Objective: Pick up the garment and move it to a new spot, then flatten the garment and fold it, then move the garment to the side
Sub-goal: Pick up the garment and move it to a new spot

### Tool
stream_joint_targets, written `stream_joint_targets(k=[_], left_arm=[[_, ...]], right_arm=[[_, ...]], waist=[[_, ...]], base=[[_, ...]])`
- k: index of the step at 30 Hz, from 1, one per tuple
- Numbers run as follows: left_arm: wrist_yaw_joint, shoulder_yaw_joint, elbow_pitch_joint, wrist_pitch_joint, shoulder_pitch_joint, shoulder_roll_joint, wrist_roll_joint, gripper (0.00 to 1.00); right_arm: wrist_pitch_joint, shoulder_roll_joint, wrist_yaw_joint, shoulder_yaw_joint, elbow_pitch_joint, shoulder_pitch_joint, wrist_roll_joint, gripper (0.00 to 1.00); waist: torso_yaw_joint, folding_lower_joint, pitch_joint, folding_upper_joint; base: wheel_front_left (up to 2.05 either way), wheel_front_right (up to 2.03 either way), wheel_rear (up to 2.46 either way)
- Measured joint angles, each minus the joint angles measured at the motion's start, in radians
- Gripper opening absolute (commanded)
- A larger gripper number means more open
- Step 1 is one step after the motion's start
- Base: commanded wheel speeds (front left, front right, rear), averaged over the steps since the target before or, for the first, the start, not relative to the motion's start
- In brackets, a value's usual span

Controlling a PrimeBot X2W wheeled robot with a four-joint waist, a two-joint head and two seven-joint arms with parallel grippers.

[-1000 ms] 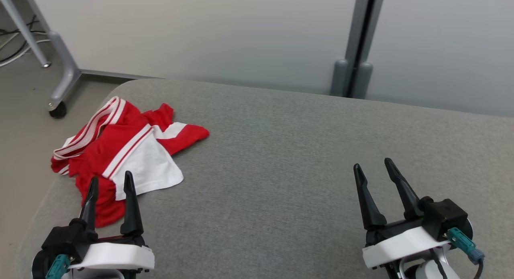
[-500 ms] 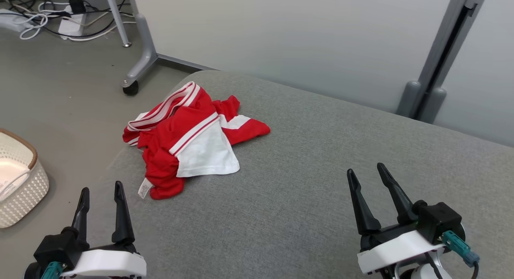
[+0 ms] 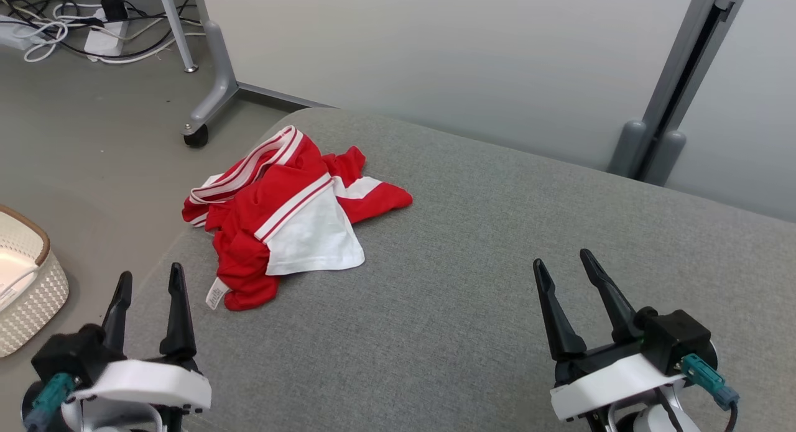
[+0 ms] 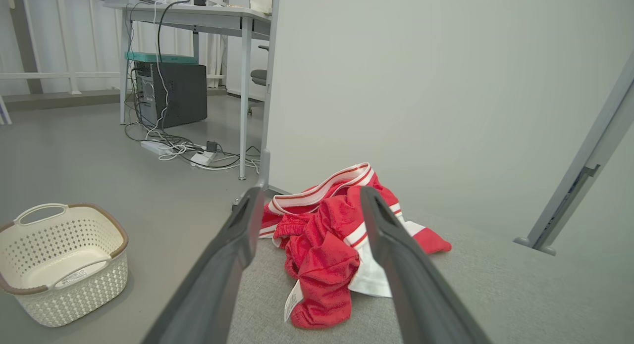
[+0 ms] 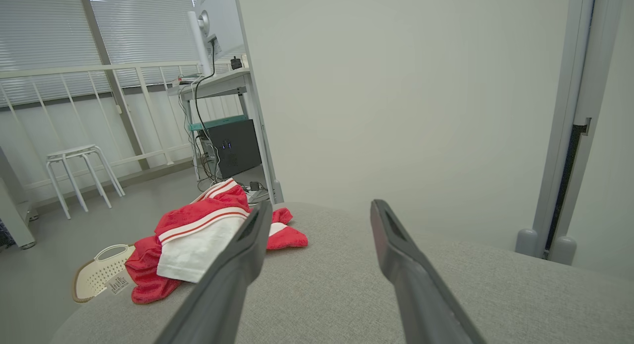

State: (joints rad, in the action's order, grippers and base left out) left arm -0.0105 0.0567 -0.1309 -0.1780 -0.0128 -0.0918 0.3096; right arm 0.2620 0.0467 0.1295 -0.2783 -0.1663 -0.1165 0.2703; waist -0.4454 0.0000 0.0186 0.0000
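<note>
Basket [image 3: 31,295] on the floor at far left, off the table [image 3: 466,233].

Left pincer [image 3: 151,271]: fingers spread, nothing between them. It hovered at the table's left edge, tips pointing to 12.

Garment [image 3: 286,214]: a crumpled red-and-white heap at the table's far-left corner. It lay at 2 o'clock from the left pincer, near but not touching. Long axis ran roughly 1 to 7 o'clock, label end nearest the pincer. In the left wrist view the heap sat between the fingers.

Right pincer [image 3: 560,258]: spread and empty, tips tilted to 11. The garment lay at 10 o'clock from it, well apart.

Judgement: the left arm was nearer, so a short forward reach onto the label end should start the pick-up.
</note>
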Motion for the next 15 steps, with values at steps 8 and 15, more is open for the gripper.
stream_joint_targets(k=[8,15], left_arm=[[0.055,0.03,-0.021,0.23,-0.168,-0.081,0.119,1.0],[0.086,0.058,-0.114,0.393,-0.338,-0.175,0.202,1.0]], right_arm=[[0.0,0.0,0.0,0.018,0.005,-0.044,-0.035,1.0],[0.002,0.003,0.0,0.026,0.014,-0.087,-0.059,1.0]], waist=[[0.056,0.0,-0.056,0.0],[0.127,0.0,-0.125,0.0]], base=[[0.0,0.0,0.0],[0.0,0.0,0.0]])
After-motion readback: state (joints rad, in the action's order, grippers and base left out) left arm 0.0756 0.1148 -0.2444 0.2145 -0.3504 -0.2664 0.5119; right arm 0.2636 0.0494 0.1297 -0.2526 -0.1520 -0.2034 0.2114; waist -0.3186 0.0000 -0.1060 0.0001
